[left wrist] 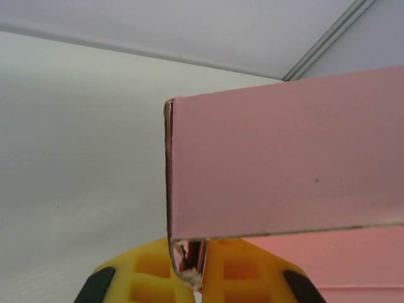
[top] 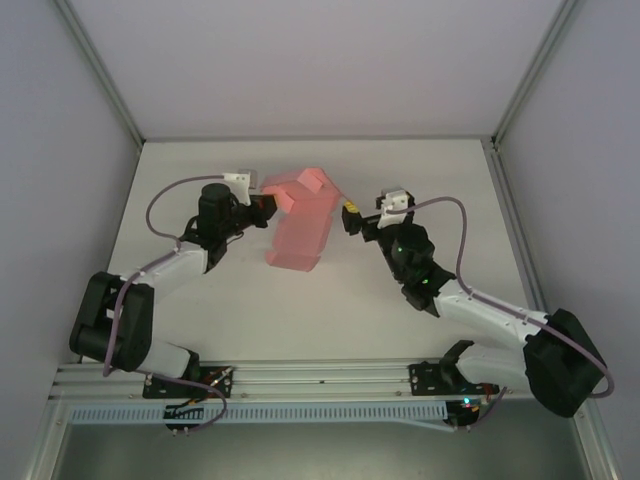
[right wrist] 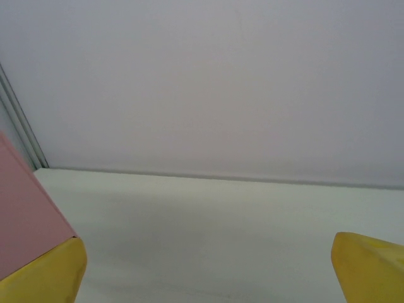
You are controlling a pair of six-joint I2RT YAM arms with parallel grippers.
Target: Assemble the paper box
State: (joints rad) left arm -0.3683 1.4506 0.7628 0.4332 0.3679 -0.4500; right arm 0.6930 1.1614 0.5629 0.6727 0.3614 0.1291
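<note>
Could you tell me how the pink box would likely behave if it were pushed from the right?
The box probably flexes: its wall looks like thin card, seen edge-on in the left wrist view. It seems light, as the left fingers grip it by one edge alone. Its top flap might bend under a firm push.

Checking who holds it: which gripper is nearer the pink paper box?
Left. The left gripper is shut on an edge of the paper box; the right gripper stands open just beside its opposite side.
</note>
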